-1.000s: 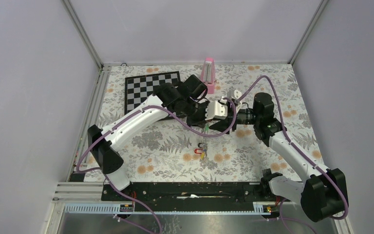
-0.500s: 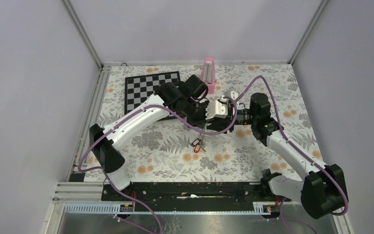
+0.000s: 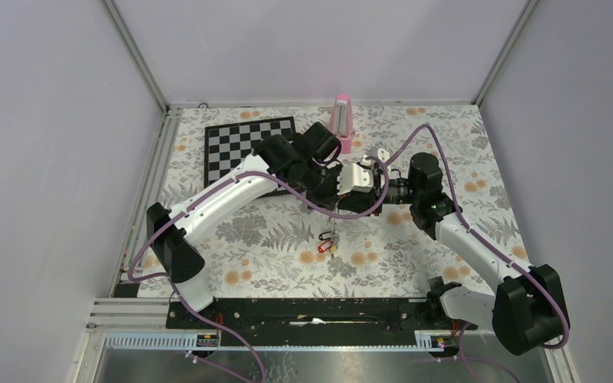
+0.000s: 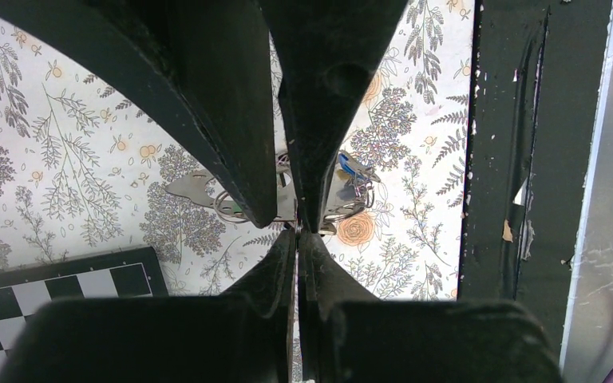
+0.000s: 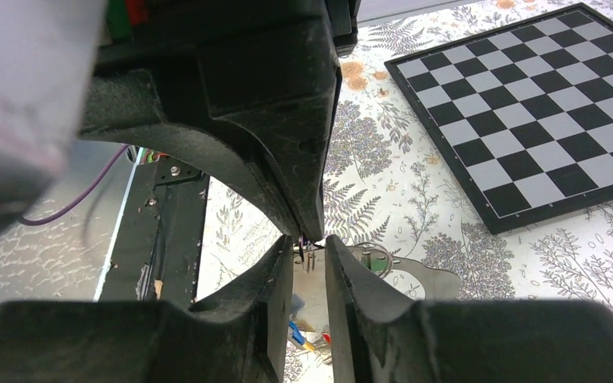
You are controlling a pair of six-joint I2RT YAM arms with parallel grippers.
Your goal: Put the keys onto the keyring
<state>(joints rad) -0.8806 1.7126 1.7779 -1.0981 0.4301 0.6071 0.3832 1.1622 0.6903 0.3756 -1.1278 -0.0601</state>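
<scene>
My left gripper [image 3: 331, 196] is shut on the thin wire of the keyring [image 4: 231, 211], pinched at its fingertips [image 4: 297, 231]. The keyring hangs below with keys on it. Red and yellow tags [image 3: 327, 242] dangle just above the cloth. A blue tag [image 4: 351, 167] and a green tag [image 5: 379, 262] show under the jaws. My right gripper [image 3: 350, 196] faces the left one tip to tip. Its jaws stand a narrow gap apart [image 5: 310, 243], with thin metal in the gap touching neither finger.
A chessboard [image 3: 247, 148] lies at the back left and shows in the right wrist view [image 5: 543, 104]. A pink metronome [image 3: 342, 120] stands at the back centre. The black base rail [image 4: 503, 159] runs along the near edge of the flowered cloth.
My right gripper has moved left, closer to the left gripper's tips. The hanging bunch of keys has swung slightly left and up.
</scene>
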